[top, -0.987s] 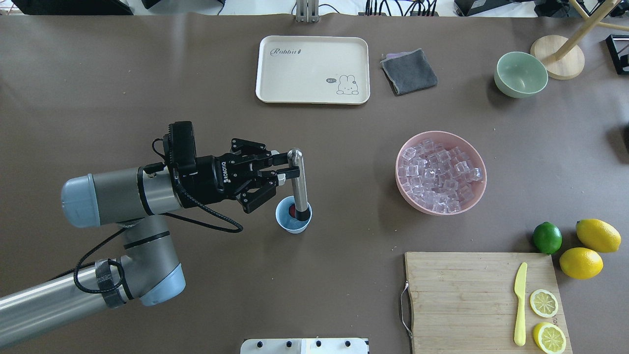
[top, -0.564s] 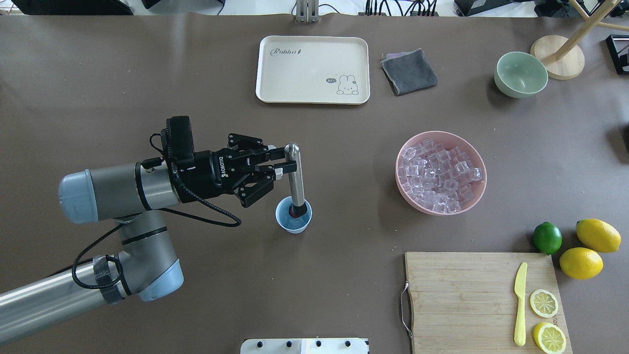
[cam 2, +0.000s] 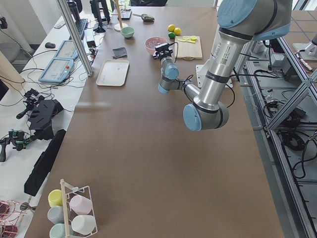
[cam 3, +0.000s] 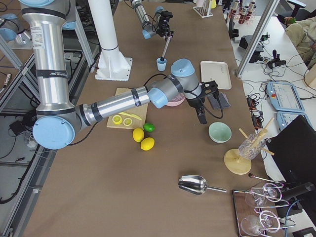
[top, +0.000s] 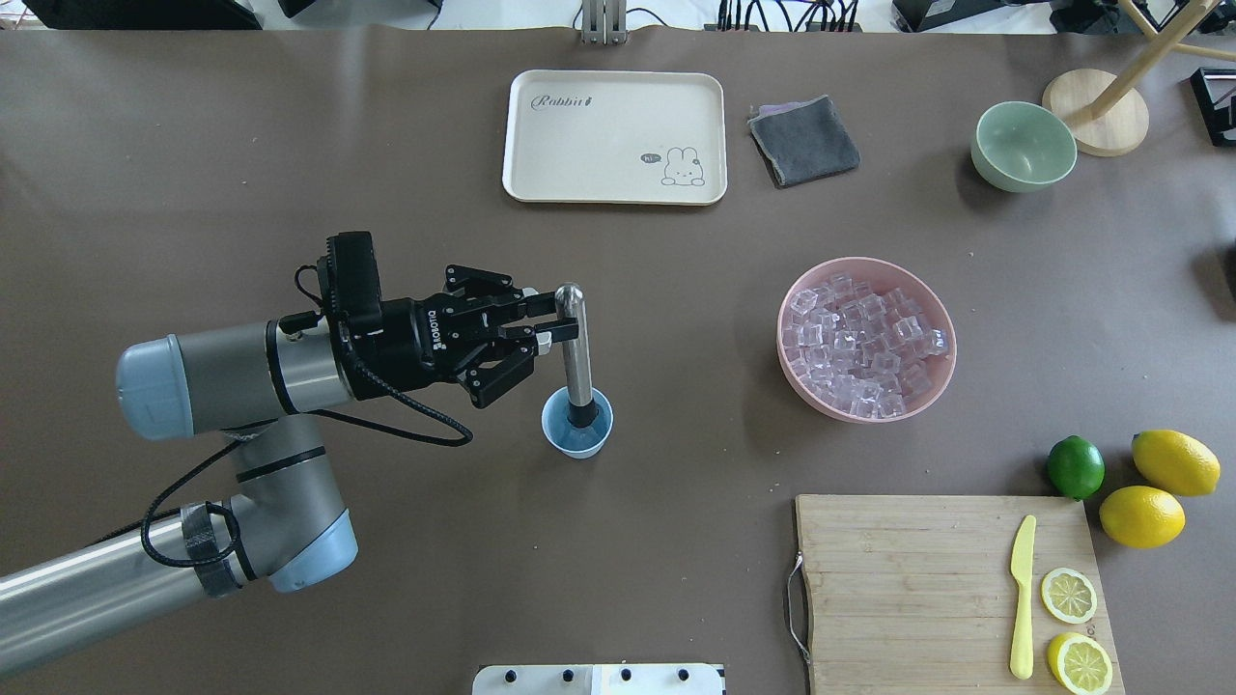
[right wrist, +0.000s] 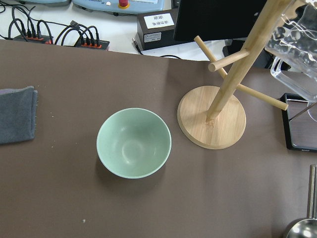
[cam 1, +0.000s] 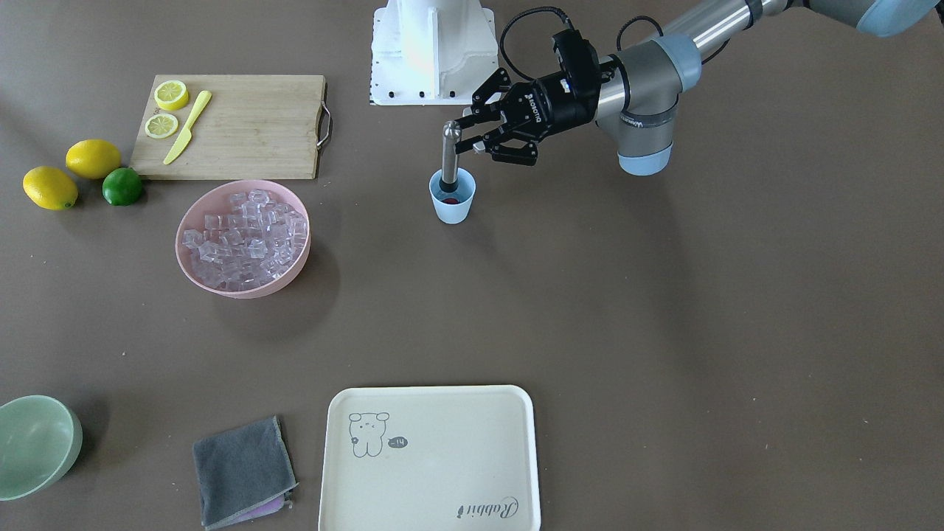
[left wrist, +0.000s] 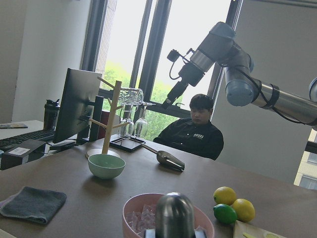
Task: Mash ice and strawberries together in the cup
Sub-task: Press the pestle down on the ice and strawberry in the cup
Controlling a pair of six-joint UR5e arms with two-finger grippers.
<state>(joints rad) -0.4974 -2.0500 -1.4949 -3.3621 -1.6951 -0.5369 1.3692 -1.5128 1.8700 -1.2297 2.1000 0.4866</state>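
The light blue cup [top: 576, 439] [cam 1: 451, 208] stands left of the table's middle. A steel muddler [top: 576, 352] [cam 1: 448, 151] stands upright in it, black tip down. My left gripper [top: 552, 328] [cam 1: 464, 134] is shut on the muddler's top from the side. A red bit of strawberry [cam 1: 452, 199] shows beside the tip in the front view; the overhead view hides it. Ice [top: 859, 343] [cam 1: 243, 236] fills the pink bowl [top: 782, 338]. Whether ice lies in the cup I cannot tell. My right gripper [cam 3: 202, 117] hangs above the green bowl [right wrist: 133, 144], wide open.
A cream tray [top: 614, 135] and grey cloth [top: 803, 140] lie at the far edge. A cutting board [top: 917, 579] with knife and lemon slices, a lime [top: 1075, 466] and two lemons [top: 1173, 461] sit near right. A wooden rack base [top: 1096, 111] stands far right.
The left gripper and muddler shifted slightly left and away within the cup. In the overhead view the tip now covers the red strawberry that showed beside it.
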